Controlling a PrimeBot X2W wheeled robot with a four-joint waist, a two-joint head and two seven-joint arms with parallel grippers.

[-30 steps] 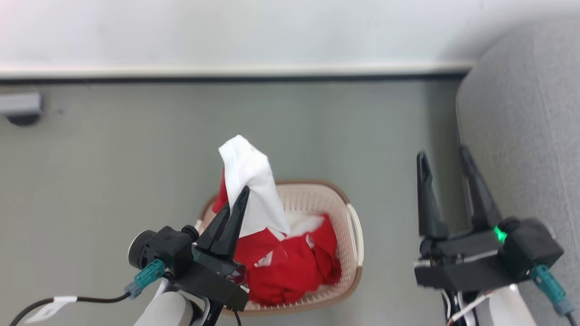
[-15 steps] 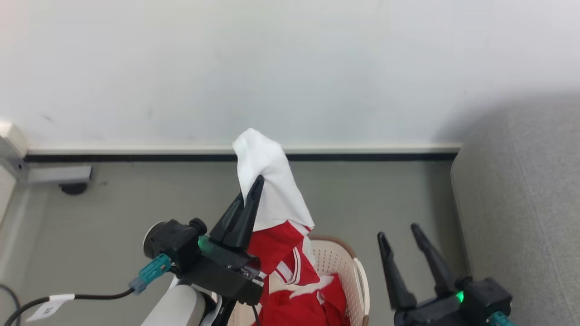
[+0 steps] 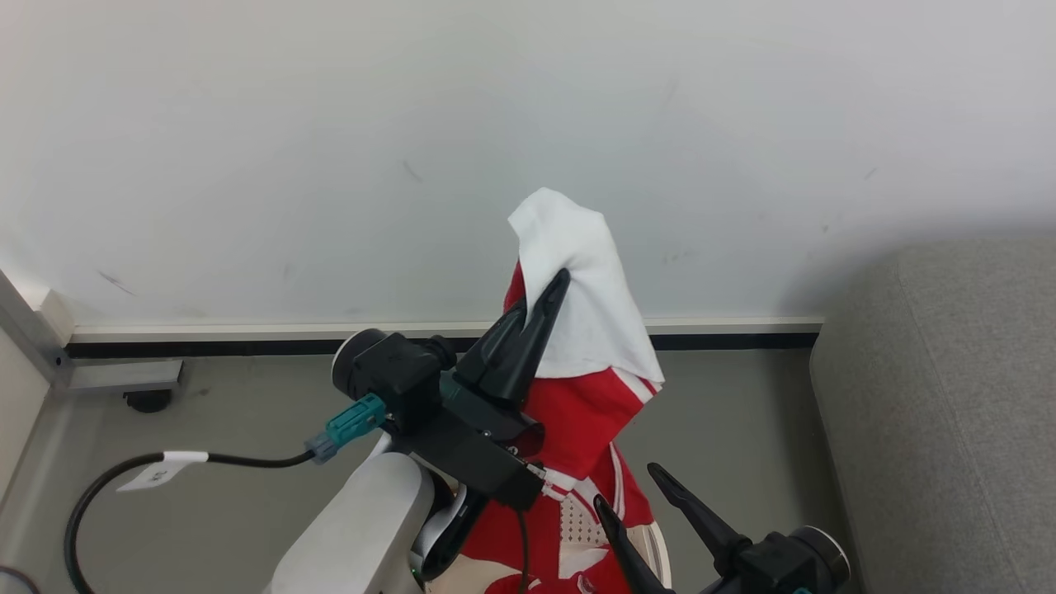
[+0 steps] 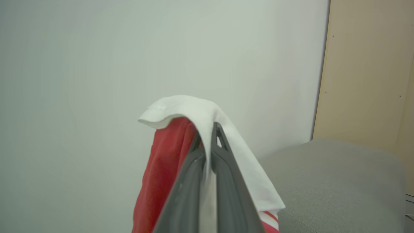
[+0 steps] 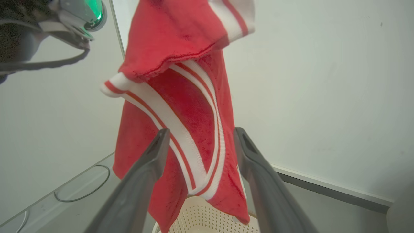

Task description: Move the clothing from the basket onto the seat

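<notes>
My left gripper (image 3: 554, 287) is shut on the clothing (image 3: 582, 404), a red garment with a white panel and white stripe trim. It holds the garment high in front of the wall, and the white part drapes over the fingertips (image 4: 216, 129). The garment's lower end hangs down to the cream perforated basket (image 5: 207, 220), whose rim (image 3: 657, 551) shows beside the hanging fabric. My right gripper (image 3: 625, 487) is open, low and to the right, with the hanging clothing (image 5: 181, 106) just beyond its fingers (image 5: 152, 161). The grey seat (image 3: 940, 412) stands at the right.
A pale wall with a baseboard (image 3: 726, 326) runs behind the grey floor (image 3: 231, 412). A grey metal foot (image 3: 124, 375) sits at the left, near my left arm's black cable (image 3: 165, 466). A beige panel (image 4: 365, 64) rises behind the seat (image 4: 330, 181).
The head camera has tilted up, so the basket has slid to the bottom edge. My left gripper has lifted the clothing higher and to the right. The right gripper stays open.
</notes>
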